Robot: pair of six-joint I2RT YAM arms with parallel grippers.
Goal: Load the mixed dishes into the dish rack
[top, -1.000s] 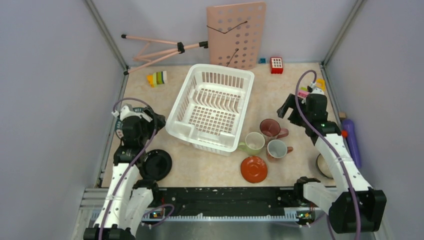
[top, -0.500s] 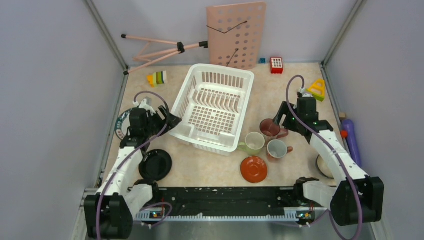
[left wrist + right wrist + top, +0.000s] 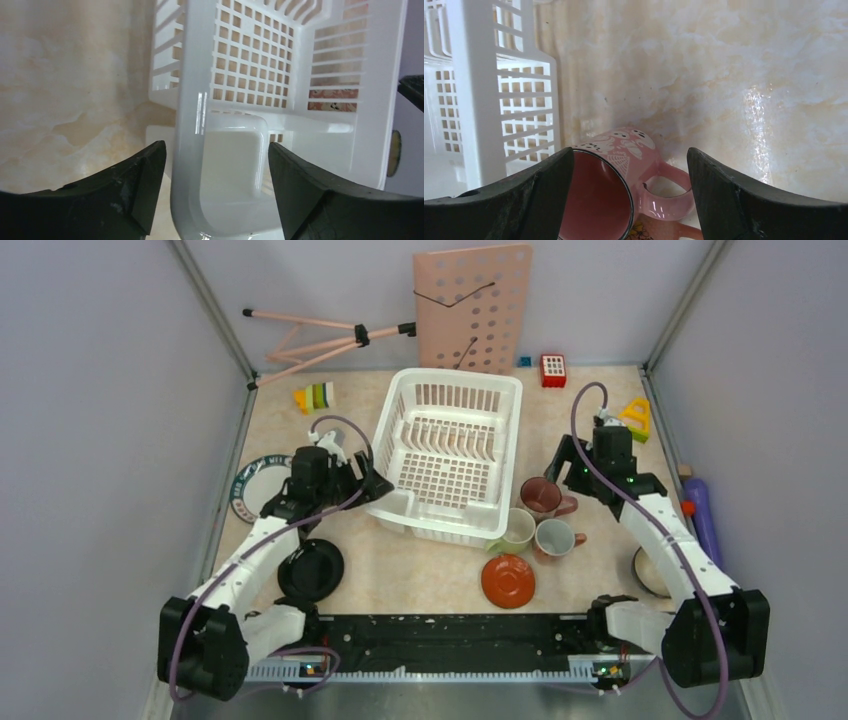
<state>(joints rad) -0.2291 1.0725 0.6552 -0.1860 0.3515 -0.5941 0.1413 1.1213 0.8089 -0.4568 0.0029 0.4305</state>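
The white dish rack (image 3: 450, 450) lies mid-table, turned at a slant. My left gripper (image 3: 370, 484) is open at its near-left corner; in the left wrist view the rack's rim (image 3: 189, 150) stands between the fingers of the gripper (image 3: 215, 192). My right gripper (image 3: 570, 465) is open just above the maroon mug (image 3: 542, 497), which looks pink with white ghost prints in the right wrist view (image 3: 616, 165), low between the fingers of the gripper (image 3: 630, 192). A pale-green mug (image 3: 516, 530), pink mug (image 3: 553, 537), orange saucer (image 3: 507, 579), black plate (image 3: 311, 569) and green-rimmed plate (image 3: 252, 486) lie around.
A pale bowl (image 3: 646, 572) sits half hidden behind my right arm. A purple bottle (image 3: 703, 518) lies at the right wall. A pink perforated board (image 3: 472, 310), a pink tripod (image 3: 320, 337) and toy blocks (image 3: 316, 397) stand at the back.
My left gripper has moved right onto the rack's near-left corner. The rack has slid right and turned, now against the pale-green mug. My right gripper came down toward the maroon mug.
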